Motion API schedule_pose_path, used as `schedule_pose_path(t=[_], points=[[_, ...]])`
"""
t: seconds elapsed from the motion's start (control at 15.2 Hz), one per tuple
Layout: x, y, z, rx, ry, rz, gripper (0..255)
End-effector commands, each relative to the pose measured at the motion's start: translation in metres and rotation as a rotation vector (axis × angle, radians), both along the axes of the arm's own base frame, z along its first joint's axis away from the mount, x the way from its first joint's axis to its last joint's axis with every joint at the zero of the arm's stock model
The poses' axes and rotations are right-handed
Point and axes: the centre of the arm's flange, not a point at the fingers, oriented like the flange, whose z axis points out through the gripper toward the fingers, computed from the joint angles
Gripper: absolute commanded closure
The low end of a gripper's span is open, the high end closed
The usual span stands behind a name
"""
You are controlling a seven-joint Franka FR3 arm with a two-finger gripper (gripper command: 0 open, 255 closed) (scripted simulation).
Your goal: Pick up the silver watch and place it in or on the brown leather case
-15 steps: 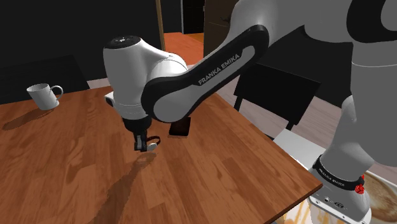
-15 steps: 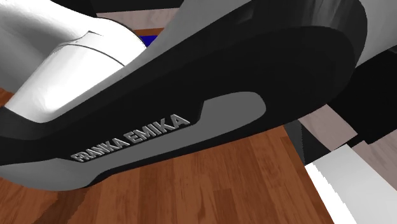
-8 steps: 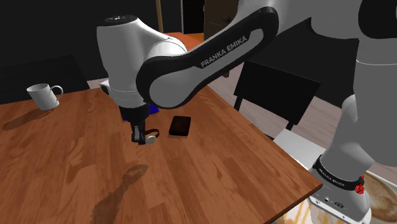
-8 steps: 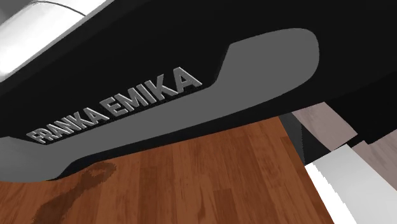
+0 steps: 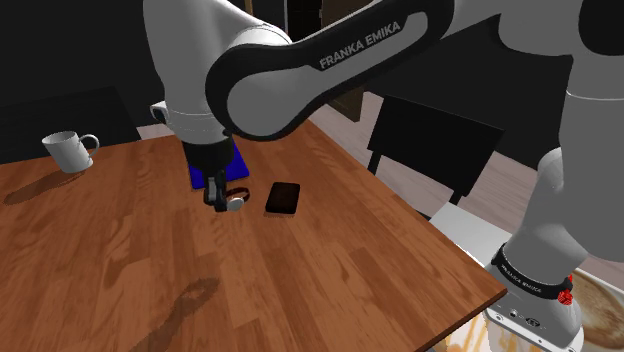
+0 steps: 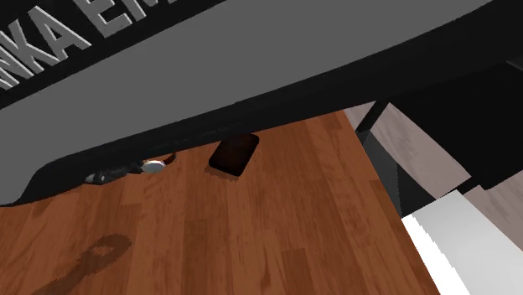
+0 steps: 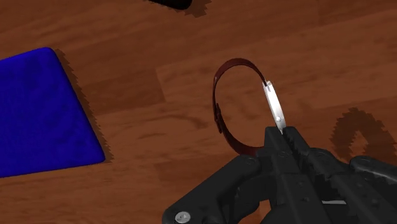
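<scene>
Item: watch (image 7: 275, 107), silver face on a dark red strap loop. It was held clear of the counter (image 5: 120, 260), with the hand (image 7: 284, 135) closed on the edge of the face and the strap hanging free. In the shoulder view it sat a little left of centre. Status: pick-up judged complete, since a shadow lay apart on the wood below; carrying across and setting down remained. Destination: dark flat case (image 5: 283, 198), lying on the counter at the centre of the shoulder view, just right of the watch, with nothing resting on it. Surroundings: blue flat pad (image 7: 38, 114) on the counter just above and behind the hand; white mug (image 5: 68, 150) at upper left, well apart; dark chair (image 5: 435, 150) beyond the counter's right edge. Obstructions: none seen between watch and case. The arm (image 5: 330, 70) crossed the upper frame.
</scene>
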Motion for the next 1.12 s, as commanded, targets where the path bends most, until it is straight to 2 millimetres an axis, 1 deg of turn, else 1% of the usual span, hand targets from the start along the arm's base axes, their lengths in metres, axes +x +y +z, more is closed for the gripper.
schedule_pose_path(t=[0.0,0.59,0.66,1.06], points=[[0.005,-0.020,0.003,0.000,0.000,0.000,255],[0.034,-0.134,0.016,0.000,0.000,0.000,255],[0.039,-0.151,0.018,0.000,0.000,0.000,255],[0.039,-0.151,-0.013,0.000,0.000,0.000,255]])
